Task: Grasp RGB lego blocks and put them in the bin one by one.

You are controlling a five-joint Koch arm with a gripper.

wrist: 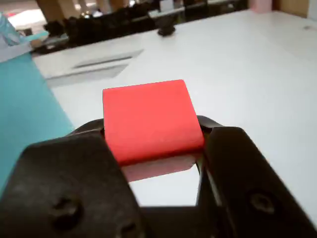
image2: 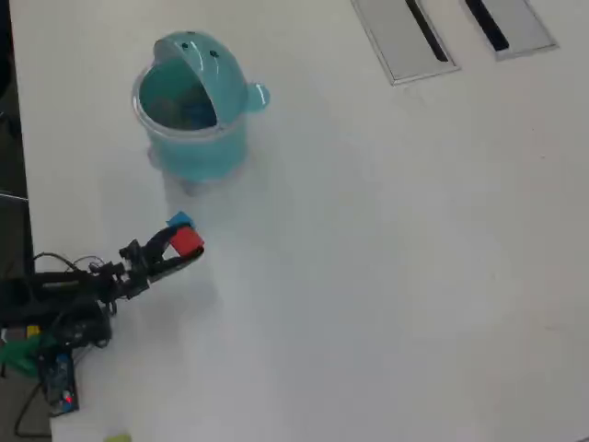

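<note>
While gripper [image2: 187, 247] clasps red block [wrist: 148, 119]; blue block [image2: 179, 221] beside; bin [image2: 190, 152] near

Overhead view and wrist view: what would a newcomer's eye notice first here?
First, the red block filling the middle of the wrist view, held in the black pincer. Next, in the overhead view, the teal bin near the upper left of the white table, its lid tipped open. A blue block shows just beside the red one.
</note>
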